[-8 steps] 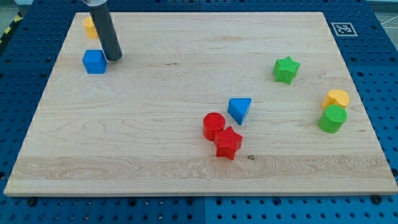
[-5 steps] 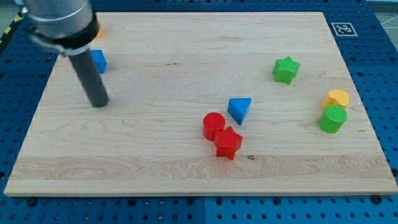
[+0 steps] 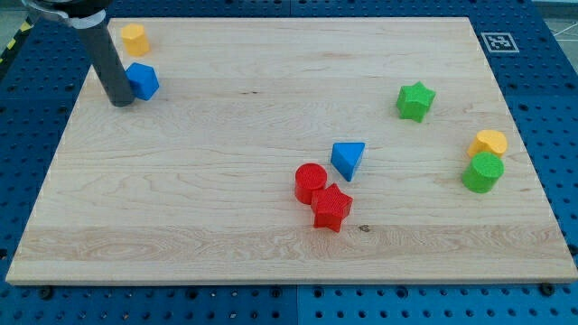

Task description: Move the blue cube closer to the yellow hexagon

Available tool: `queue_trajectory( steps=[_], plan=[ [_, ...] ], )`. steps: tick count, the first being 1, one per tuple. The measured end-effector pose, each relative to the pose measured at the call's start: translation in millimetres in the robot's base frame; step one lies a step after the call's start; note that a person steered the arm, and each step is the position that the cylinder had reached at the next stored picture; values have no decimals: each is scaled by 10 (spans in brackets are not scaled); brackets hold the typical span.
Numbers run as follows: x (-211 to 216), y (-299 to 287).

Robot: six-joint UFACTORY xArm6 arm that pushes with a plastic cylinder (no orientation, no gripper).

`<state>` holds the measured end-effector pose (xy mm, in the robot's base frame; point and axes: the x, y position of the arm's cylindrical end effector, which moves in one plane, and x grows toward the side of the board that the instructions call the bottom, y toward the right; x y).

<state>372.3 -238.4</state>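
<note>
Eight blocks lie on the wooden table [image 3: 271, 81], my tip [image 3: 119, 101] beside the blue cube [image 3: 142, 80].

Camera view: my tip, a plain rod with no jaws, stands against the cube's left side near the top-left corner; the yellow hexagon [image 3: 135, 39] sits just above the cube. Mid-table lie a blue triangle [image 3: 348, 159], red cylinder [image 3: 310, 181] and red star [image 3: 331, 207]; near the right edge, a green star [image 3: 415, 100], yellow block [image 3: 489, 143] and green cylinder [image 3: 483, 171].

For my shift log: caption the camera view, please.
My tip sits just left of the blue cube, with the yellow hexagon close above it.
</note>
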Motion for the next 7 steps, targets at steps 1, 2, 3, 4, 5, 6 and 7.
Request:
queue_trajectory(
  steps=[1, 2, 3, 4, 5, 6, 7],
  plan=[
    [-198, -102],
    [113, -54],
    [353, 64],
    [438, 293],
    [323, 293],
    [200, 268],
    [-12, 253]
  ],
)
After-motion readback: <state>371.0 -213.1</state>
